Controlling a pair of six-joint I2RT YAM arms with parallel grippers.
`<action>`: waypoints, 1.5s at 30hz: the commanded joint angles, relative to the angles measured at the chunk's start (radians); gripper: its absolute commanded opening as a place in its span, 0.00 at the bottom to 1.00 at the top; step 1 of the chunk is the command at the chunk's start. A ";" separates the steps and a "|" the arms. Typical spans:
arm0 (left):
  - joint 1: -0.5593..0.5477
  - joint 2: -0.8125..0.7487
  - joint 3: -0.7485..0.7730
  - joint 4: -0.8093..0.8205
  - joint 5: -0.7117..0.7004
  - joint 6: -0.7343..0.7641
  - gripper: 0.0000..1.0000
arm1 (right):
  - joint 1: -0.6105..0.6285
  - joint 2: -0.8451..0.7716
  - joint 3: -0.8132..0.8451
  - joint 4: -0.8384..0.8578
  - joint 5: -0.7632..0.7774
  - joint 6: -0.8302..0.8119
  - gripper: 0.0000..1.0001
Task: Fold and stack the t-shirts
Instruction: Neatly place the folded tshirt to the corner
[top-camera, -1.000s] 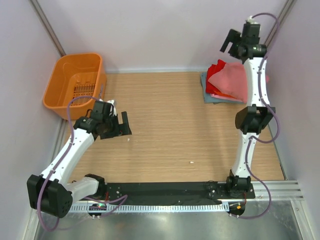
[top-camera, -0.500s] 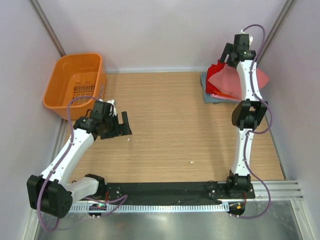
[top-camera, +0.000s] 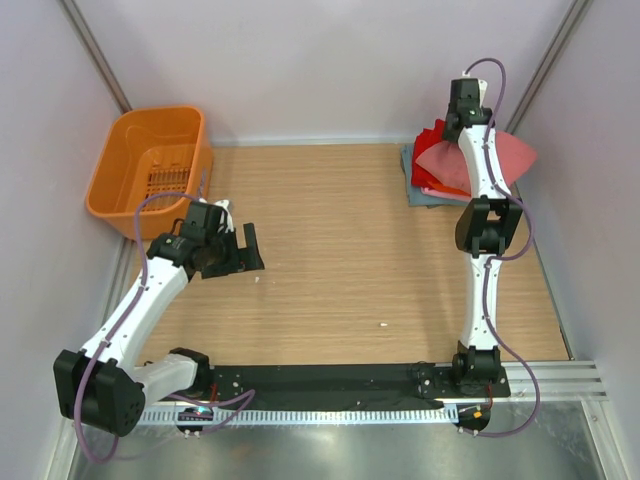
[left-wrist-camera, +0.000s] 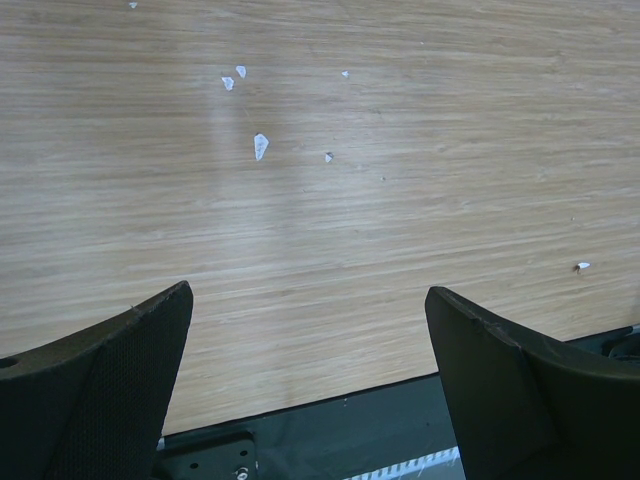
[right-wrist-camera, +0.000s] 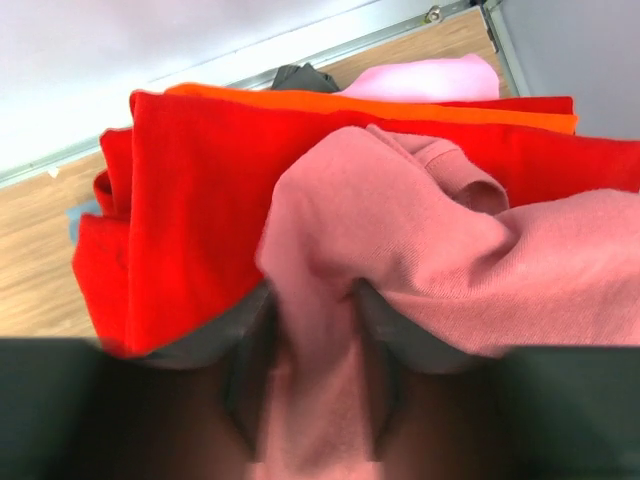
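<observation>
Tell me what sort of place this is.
Probably a robot lab cell: two arms bolted to a walled wooden table, an orange basket, and a salmon-pink t-shirt atop stacked t-shirts.

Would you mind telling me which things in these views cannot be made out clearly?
- Right gripper, right wrist view: fingers blurred and dark around a ridge of the salmon-pink cotton t-shirt; grip unclear.
- Grey-blue folded t-shirt, top view: mostly buried under the bright red t-shirt and the right arm.
- White flecks, left wrist view: too small to identify.
</observation>
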 joint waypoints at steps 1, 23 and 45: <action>-0.002 -0.002 -0.004 0.023 0.022 0.009 1.00 | 0.005 -0.019 0.024 0.067 0.046 -0.024 0.37; -0.002 0.012 -0.003 0.020 0.005 0.007 1.00 | 0.088 -0.064 -0.106 0.382 0.081 -0.269 0.85; -0.009 -0.003 -0.006 0.020 -0.010 0.003 1.00 | -0.292 -0.564 -0.634 0.493 -0.394 0.239 0.37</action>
